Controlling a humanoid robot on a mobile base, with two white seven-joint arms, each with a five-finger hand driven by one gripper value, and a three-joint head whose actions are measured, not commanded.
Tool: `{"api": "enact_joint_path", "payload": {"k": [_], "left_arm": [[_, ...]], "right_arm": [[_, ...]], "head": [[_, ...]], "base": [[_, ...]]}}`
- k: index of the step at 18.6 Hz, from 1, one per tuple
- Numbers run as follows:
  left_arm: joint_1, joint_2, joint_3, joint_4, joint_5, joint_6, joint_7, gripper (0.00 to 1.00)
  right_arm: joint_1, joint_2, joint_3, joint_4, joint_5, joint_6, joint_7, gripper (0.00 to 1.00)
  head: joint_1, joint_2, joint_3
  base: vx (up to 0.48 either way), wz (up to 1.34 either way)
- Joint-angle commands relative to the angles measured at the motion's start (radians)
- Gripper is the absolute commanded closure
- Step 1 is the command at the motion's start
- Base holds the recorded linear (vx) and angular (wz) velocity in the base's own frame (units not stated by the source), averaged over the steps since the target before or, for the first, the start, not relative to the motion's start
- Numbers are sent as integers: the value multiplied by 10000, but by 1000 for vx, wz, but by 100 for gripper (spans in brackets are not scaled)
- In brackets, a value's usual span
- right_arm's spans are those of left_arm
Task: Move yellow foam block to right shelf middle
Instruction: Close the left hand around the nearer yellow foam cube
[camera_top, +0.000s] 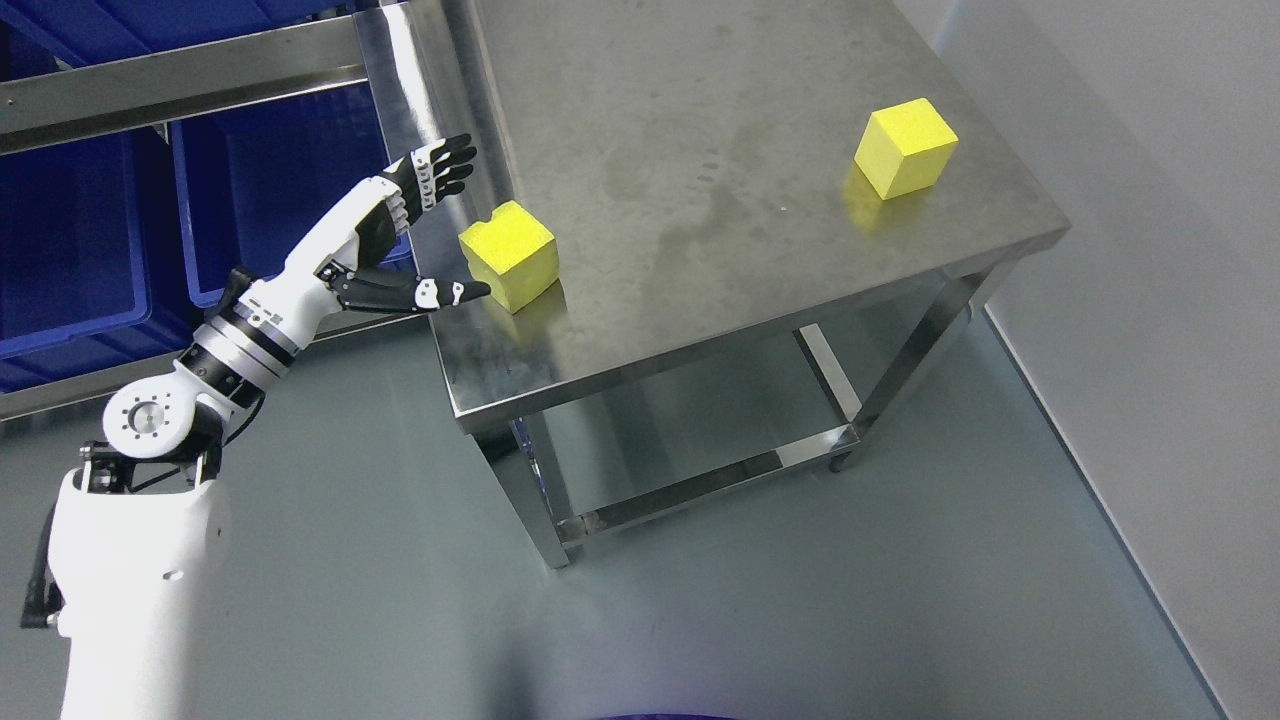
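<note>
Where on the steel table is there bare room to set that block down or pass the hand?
The steel table is bare between the near yellow block and the far yellow block, and along its front edge. It is tight only at the left edge, where the open left hand brackets the near block.

Left arm extended; left robot hand (415, 235) spread wide, thumb and fingers apart
</note>
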Motion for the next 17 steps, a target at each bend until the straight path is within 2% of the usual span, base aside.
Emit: {"api": "enact_joint_path", "payload": {"k": [1,4,11,17], "left_arm": [[-90,238,-1346,131,-551,56,52,0],[-228,-237,-1500,635,-1116,72,67,0],[-305,-253,-1347,1159,-1272,41,98,2],[-428,-528,-857,1190,-1257,41,83,20]], "right_arm": [[245,-175,-123,-175,31,9,-7,0],[245,-175,-123,-175,31,9,-7,0],[230,-175,-123,-175,31,9,-7,0],[230,-175,-123,-175,31,9,-7,0]], "head": [[0,0,0],[0,0,0],[0,0,0],[0,0,0]], "base": [[9,20],[0,-26],[-1,6],[3,4]]}}
